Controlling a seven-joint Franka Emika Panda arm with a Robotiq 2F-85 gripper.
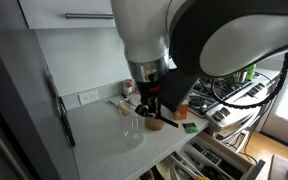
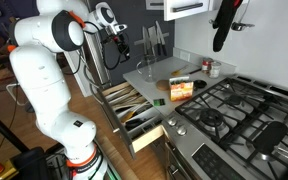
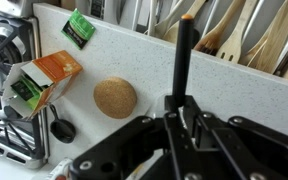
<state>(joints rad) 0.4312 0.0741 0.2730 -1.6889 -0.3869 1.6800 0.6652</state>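
My gripper [image 3: 181,108] is shut on a slim black utensil handle with an orange tip [image 3: 185,50], which points away toward the open drawer. It hangs above the speckled white counter [image 3: 104,60]. A round brown disc [image 3: 115,98] lies on the counter just left of the jaws. In both exterior views the gripper [image 1: 150,98] [image 2: 119,45] is above the counter near a clear glass [image 1: 131,125] [image 2: 142,68]. The disc also shows in an exterior view [image 1: 157,123], below the jaws.
An orange carton [image 3: 44,78] [image 2: 181,90] lies beside the gas stove [image 2: 234,110]. A green packet [image 3: 79,28] lies near the counter's edge. An open drawer of wooden utensils [image 2: 129,105] [image 3: 239,30] juts out below. A small black pan [image 3: 62,130] lies near the carton.
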